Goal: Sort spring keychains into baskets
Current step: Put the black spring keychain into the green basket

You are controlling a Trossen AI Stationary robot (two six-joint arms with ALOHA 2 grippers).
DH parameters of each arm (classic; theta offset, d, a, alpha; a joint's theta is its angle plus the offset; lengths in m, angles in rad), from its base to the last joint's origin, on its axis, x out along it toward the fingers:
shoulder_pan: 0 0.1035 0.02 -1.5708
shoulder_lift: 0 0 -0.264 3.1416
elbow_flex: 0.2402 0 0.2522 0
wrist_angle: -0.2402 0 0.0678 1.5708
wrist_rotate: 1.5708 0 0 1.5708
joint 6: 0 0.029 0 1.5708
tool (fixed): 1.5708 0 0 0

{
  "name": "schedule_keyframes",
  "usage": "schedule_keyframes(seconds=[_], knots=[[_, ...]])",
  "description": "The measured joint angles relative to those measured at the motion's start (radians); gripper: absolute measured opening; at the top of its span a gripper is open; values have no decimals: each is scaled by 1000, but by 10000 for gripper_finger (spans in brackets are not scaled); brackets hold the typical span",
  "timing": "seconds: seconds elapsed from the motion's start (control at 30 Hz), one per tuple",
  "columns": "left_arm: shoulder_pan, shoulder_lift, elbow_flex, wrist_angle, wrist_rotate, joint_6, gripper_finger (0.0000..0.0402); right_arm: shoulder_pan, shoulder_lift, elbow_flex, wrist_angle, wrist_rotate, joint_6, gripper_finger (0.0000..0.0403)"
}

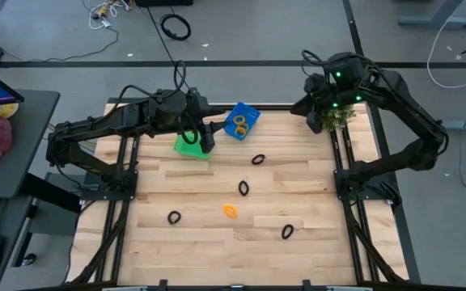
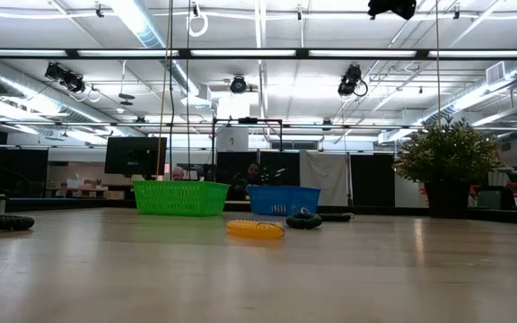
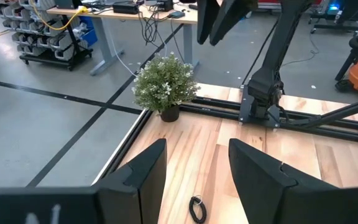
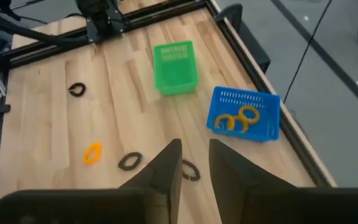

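Fingers on my L gripper (image 3: 194,180) stand apart w/ a clear gap, nothing between them; fingers on my R gripper (image 4: 194,171) also parted, narrower gap, nothing held.

Table (image 1: 209,234): light wood top, biggest thing in view. L arm reaches in from the left, its gripper hanging over the green basket (image 1: 188,147) at the far-left part of the top. R arm is folded up high at the far-right corner, over the potted plant (image 1: 340,118), well clear of the work.

Baskets: green one looks empty from the R wrist view (image 4: 175,67). Blue basket (image 1: 242,121) sits just beside it, turned at an angle, near the far edge. I count three orange keychains in the blue basket (image 4: 238,119), though they overlap, so not fully sure.

Loose on the table: one orange keychain (image 1: 230,212) about mid-table; black keychain (image 1: 257,159) nearest the baskets; black keychain below it (image 1: 243,188); black keychain near-left (image 1: 174,217); black keychain near-right (image 1: 287,231). All lie flat, apart from each other.

Low view: orange ring in front, green and blue baskets side by side behind it.
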Motion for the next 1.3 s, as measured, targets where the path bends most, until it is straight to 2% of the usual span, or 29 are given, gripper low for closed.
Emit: schedule_keyframes(seconds=[0.07,0.13,0.2,0.4,0.7,0.9,1.03,1.3], knots=[[0,0,0,0,0,0,177,0,1,0,-11,-29,-4,84],[0,0,0,0,0,-1,177,4,5,0,-49,-94,-77,85],[0,0,0,0,0,-1,177,30,6,0,-83,-105,-152,90],[1,0,0,0,0,-1,177,200,16,0,-216,-40,-238,128],[1,0,0,2,0,-1,177,468,26,-26,-322,1,-152,209],[0,0,0,1,0,-1,177,627,24,-175,-330,8,-5,217],[0,0,0,0,0,0,177,721,24,-314,-305,8,13,205],[0,0,0,0,0,23,177,852,25,-560,-8,10,156,190]])
